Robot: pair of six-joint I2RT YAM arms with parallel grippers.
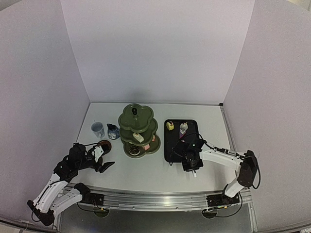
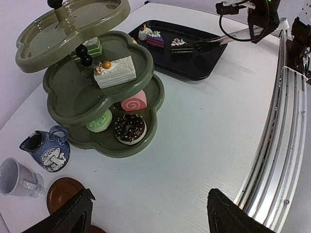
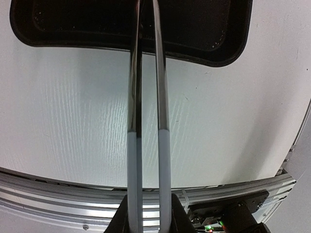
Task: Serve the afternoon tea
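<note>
The dark green three-tier stand (image 1: 143, 119) is in the middle of the table (image 1: 146, 170), nearer to the far edge. Its middle tier carries a white cake slice (image 2: 114, 71). The lowest tier carries a pink roll (image 2: 134, 102) and a chocolate doughnut (image 2: 130, 128).

Just left of the stand are the dark blue jug (image 2: 47, 148) and the pale blue cup (image 2: 17, 178), with a brown saucer (image 2: 65, 193) before them. To the right lies a black tray (image 2: 199, 65) with more pastries (image 2: 155, 39).

The right gripper (image 1: 192, 164) is closed on metal tongs (image 3: 163, 121), which reach over the tray's near edge. The left gripper (image 2: 146, 213) is wide open and holds nothing, near the saucer.
</note>
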